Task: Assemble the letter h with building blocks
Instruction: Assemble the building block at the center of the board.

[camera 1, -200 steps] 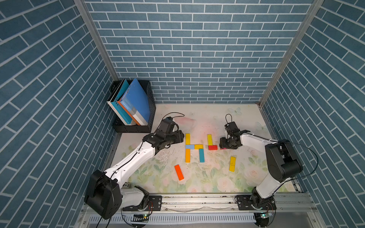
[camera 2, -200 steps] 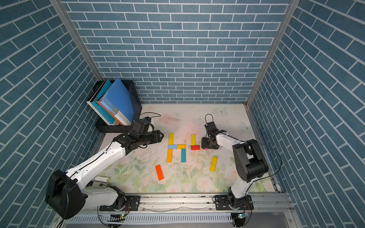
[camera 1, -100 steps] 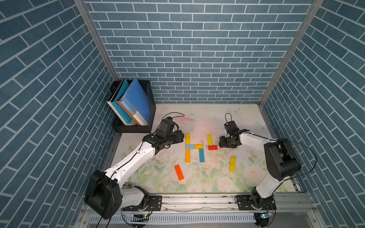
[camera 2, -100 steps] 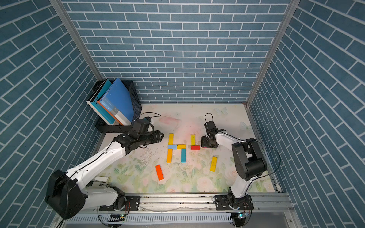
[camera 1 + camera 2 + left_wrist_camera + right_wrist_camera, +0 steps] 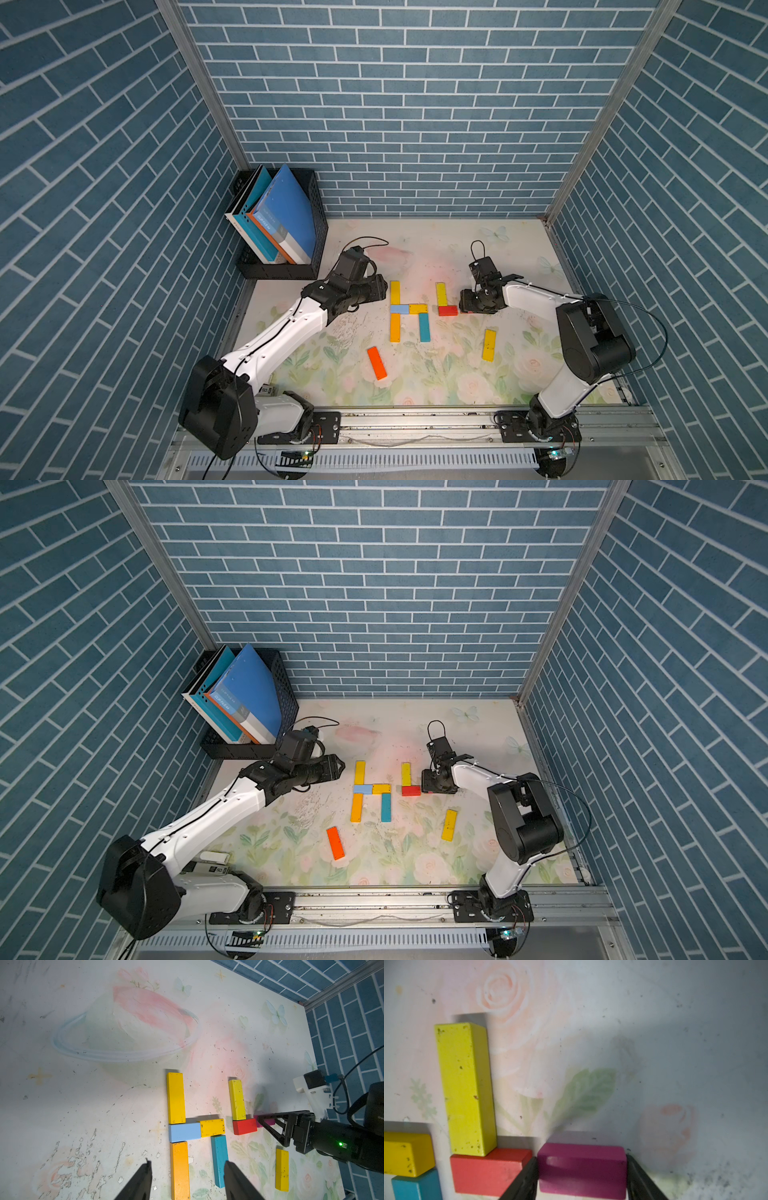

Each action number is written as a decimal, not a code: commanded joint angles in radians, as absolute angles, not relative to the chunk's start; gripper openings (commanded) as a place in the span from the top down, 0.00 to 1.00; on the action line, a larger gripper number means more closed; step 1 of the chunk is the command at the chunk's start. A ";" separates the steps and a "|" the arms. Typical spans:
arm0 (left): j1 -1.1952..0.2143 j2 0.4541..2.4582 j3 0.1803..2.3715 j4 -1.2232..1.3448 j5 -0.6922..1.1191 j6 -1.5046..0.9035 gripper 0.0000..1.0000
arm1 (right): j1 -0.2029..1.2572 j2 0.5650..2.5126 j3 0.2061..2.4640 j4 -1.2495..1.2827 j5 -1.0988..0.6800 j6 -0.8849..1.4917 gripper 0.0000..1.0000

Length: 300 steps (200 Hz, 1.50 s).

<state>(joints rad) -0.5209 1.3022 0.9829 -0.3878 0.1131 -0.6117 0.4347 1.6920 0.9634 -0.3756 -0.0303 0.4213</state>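
Floral mat (image 5: 675,1022); wrist views reveal magenta block (image 5: 582,1169) in right hand (image 5: 581,1160).

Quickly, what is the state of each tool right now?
The left tool is open, holding nothing.
The right tool is closed on the magenta block.

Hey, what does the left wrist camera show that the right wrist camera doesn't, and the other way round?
Only the left wrist view: the long yellow block, light blue block, orange block and loose yellow block, plus the open left gripper.
Only the right wrist view: the magenta block in full, with the right gripper closed on its two ends.
Both: the lime block abutting the red block, the short yellow block and the teal block. The left wrist view catches only a sliver of magenta.
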 commanded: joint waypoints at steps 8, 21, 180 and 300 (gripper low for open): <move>-0.514 1.310 0.985 -0.393 0.101 -0.599 0.39 | 0.442 1.685 0.949 -0.434 0.011 0.420 0.37; -0.513 1.310 0.988 -0.393 0.101 -0.599 0.39 | 0.440 1.683 0.955 -0.440 0.028 0.430 0.32; -0.512 1.309 0.980 -0.405 0.094 -0.574 0.39 | 0.335 1.642 0.945 -0.330 -0.149 0.545 0.15; -0.512 1.359 0.948 -0.405 0.110 -0.560 0.38 | 0.352 1.662 0.908 -0.261 -0.244 0.585 0.25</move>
<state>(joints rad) -0.5209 1.3590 0.9569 -0.3988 0.1101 -0.5716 0.3397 1.6524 0.9142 -0.2741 -0.2264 0.5549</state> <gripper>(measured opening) 0.615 0.758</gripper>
